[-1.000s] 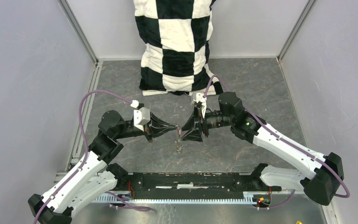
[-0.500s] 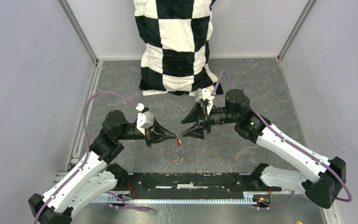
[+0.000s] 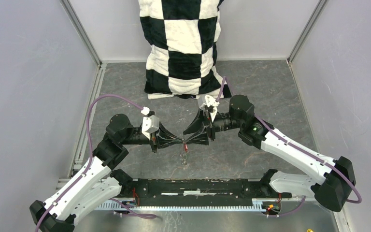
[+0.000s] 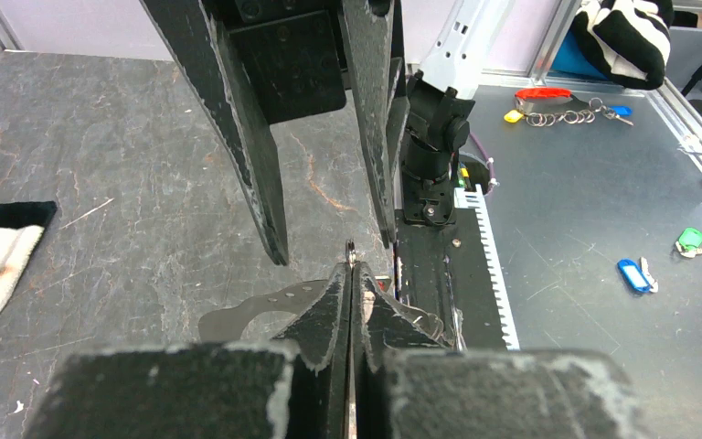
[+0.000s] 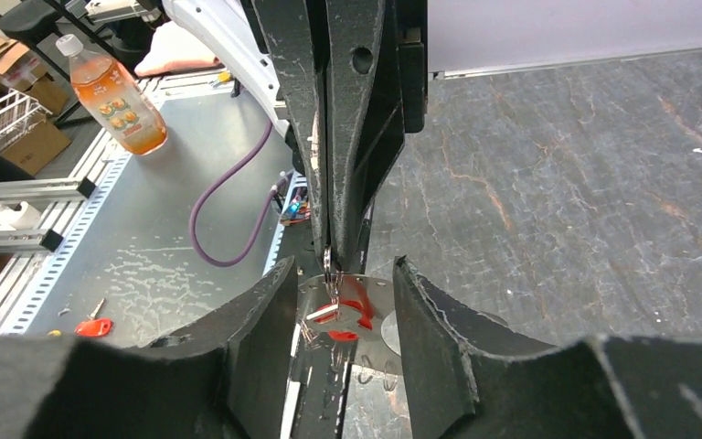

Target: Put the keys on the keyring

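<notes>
Now nose to nose above the desk (image 3: 251, 87), the left gripper (image 3: 180, 141), pointing in from 9 o'clock, has its jaws clenched on a thin wire, apparently the keyring (image 5: 328, 263), while the right gripper (image 3: 188, 137) faces it from 3 o'clock with jaws released. The red key (image 5: 347, 315) dangles at 6 o'clock of the left tips, inside the gap of the right jaws and seemingly touching neither, its blade slanting; the right arm looks best placed to take it.
</notes>
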Controlling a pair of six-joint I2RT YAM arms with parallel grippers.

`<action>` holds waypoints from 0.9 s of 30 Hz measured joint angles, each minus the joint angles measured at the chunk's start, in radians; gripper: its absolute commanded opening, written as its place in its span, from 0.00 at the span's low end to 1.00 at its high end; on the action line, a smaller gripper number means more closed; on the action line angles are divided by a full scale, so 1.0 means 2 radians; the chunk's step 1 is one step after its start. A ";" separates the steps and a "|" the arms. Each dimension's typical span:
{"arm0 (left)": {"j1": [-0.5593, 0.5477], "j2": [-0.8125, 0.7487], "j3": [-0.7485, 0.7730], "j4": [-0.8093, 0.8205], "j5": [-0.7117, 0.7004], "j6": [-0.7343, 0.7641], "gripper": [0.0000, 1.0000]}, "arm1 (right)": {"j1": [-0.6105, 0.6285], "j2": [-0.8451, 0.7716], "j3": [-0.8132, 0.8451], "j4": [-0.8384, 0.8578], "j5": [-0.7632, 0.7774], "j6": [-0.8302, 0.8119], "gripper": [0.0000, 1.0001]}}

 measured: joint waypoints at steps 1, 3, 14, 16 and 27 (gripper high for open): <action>0.000 0.000 0.000 0.000 0.000 0.000 0.02 | 0.001 0.004 0.000 0.001 -0.001 0.001 0.46; 0.000 0.000 0.000 0.000 0.000 0.000 0.02 | 0.002 0.008 0.000 0.001 -0.002 0.000 0.43; 0.000 0.000 0.000 0.000 -0.001 0.000 0.02 | 0.004 0.010 0.000 0.002 -0.009 0.002 0.30; 0.000 0.000 0.000 0.001 -0.001 0.000 0.02 | 0.004 0.010 0.000 0.001 -0.008 -0.001 0.31; 0.000 0.000 0.000 -0.002 -0.004 0.000 0.18 | 0.005 0.010 0.001 -0.011 -0.007 -0.014 0.01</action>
